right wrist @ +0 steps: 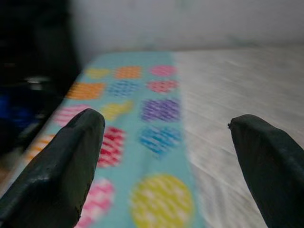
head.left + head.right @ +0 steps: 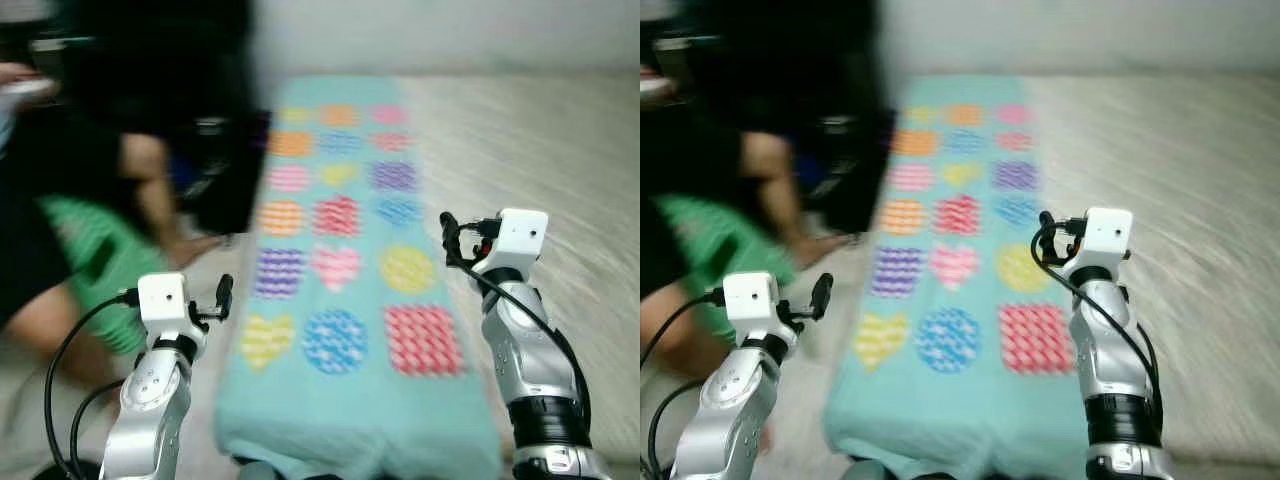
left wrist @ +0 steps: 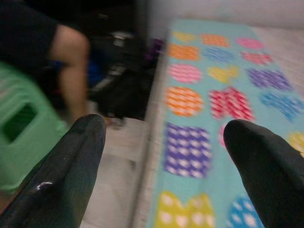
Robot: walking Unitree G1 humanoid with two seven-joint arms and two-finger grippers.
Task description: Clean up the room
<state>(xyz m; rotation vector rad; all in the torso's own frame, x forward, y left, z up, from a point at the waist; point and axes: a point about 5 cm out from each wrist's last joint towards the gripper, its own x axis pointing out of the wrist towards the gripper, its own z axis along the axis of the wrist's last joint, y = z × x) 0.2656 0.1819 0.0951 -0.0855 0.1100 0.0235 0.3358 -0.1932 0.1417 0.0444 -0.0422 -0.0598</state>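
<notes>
A teal mat [image 2: 350, 420] printed with colourful hearts, circles and squares stretches away from me in the middle. All the views are blurred. My left gripper [image 2: 224, 296] is raised at the mat's left edge, and its fingers [image 3: 78, 156] stand wide apart with nothing between them. My right gripper [image 2: 447, 236] hovers over the mat's right edge, also open and empty, with the mat [image 1: 156, 114] visible between its fingers.
A person [image 2: 60, 200] in dark clothes sits at the left beside a green plastic stool [image 2: 100, 265]. Dark bags [image 2: 225, 180] lie against the mat's left side. A pale grey textured surface [image 2: 540, 150] spreads to the right, and a light wall runs along the back.
</notes>
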